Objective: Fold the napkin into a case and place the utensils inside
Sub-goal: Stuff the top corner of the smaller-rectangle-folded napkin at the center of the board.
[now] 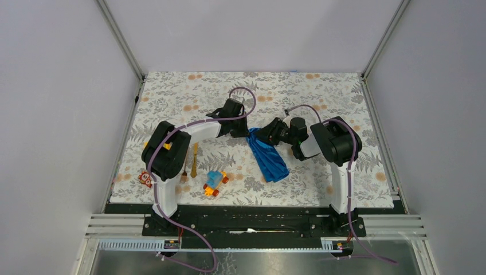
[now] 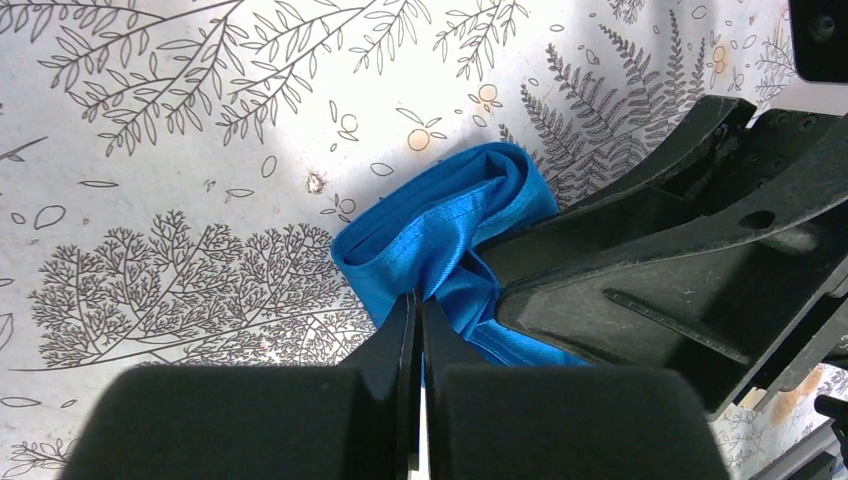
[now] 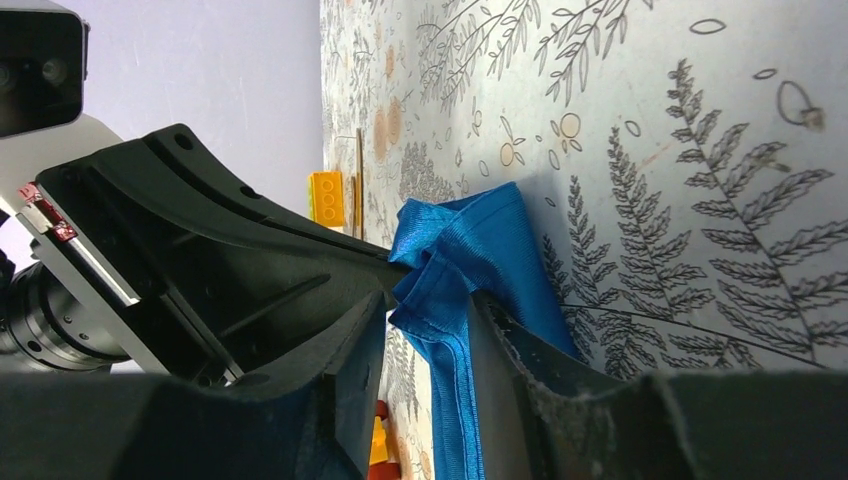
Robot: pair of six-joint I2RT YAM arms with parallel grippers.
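The blue napkin [image 1: 269, 156] lies bunched into a long crumpled strip in the middle of the mat. My left gripper [image 1: 246, 132] is at its far end and is shut on a fold of the cloth [image 2: 440, 235]; the jaws [image 2: 418, 305] are pressed together. My right gripper [image 1: 263, 136] is beside it at the same end. Its jaws [image 3: 425, 335] stand open with the napkin's hemmed edge [image 3: 455, 270] hanging between them, against the right finger [image 3: 505, 350]. A golden-orange utensil [image 1: 195, 160] lies to the left; a second one [image 1: 184, 173] is partly hidden by my left arm.
A blue-and-orange toy car [image 1: 214, 183] sits near the front, left of the napkin. A red patterned block [image 1: 145, 179] lies at the mat's left edge. A yellow block [image 3: 325, 198] shows in the right wrist view. White walls enclose the floral mat [image 1: 321, 91].
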